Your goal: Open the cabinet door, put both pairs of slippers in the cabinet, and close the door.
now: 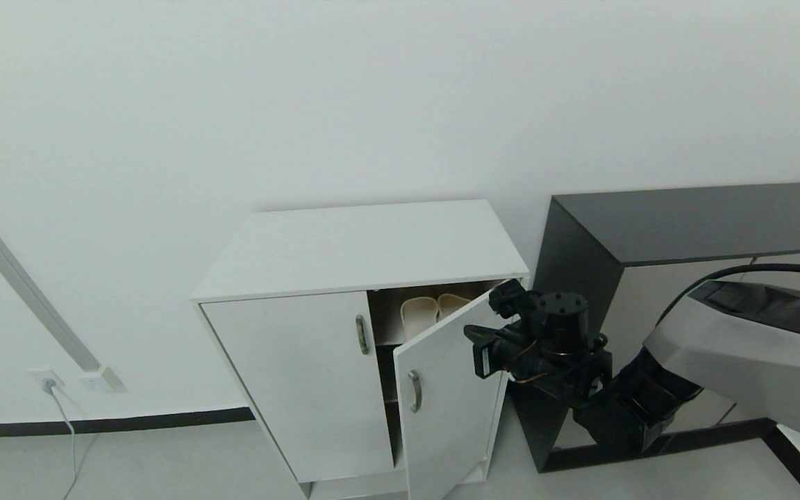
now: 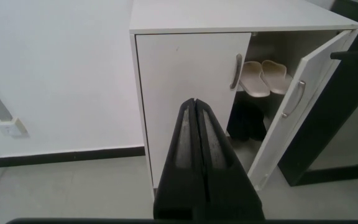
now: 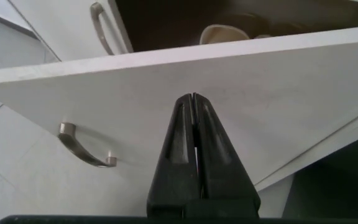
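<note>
Slippers (image 1: pixel 431 311) sitting inside, the right gripper (image 3: pixel 193 98), closed tight on nothing, is apparently pressing the half-open door (image 1: pixel 445 410), needing a steady push toward eleven o'clock.

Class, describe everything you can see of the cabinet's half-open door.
The half-open door is a flat white panel, seemingly laminated board, with a curved metal handle set upright near its free edge. Hinged on the cabinet's right side, it stands angled outward. The shut right tool seems to press its outer face.
</note>
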Controlling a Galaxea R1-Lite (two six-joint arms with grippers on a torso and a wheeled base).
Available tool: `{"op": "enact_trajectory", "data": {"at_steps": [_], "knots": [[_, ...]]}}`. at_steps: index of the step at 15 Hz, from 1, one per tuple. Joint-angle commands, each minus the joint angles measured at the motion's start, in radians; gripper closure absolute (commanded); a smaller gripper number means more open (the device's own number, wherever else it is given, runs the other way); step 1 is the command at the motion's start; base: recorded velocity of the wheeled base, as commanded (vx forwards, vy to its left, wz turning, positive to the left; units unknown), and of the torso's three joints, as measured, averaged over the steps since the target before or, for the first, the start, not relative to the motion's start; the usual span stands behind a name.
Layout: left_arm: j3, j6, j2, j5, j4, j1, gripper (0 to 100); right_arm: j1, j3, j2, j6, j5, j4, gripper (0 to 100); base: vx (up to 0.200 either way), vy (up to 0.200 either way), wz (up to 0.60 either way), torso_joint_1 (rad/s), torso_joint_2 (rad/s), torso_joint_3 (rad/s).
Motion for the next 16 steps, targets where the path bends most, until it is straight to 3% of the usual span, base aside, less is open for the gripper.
{"op": "enact_trajectory", "data": {"at_steps": [1,11,16], "knots": [[0.0,-0.002,0.001,0.001,0.0,0.0,100,-0.007,-0.031,0.02,0.0,0.0,0.008,100,0.0,0.0,0.0,0.0,0.0,0.0],[0.0,-0.001,0.001,0.001,0.0,0.0,100,-0.022,-0.292,0.095,0.0,-0.013,0.203,100,0.0,0.0,0.0,0.0,0.0,0.0],[0.0,-0.002,0.001,0.001,0.0,0.0,100,-0.028,-0.347,0.105,0.0,-0.013,0.249,100,0.0,0.0,0.0,0.0,0.0,0.0]]}}
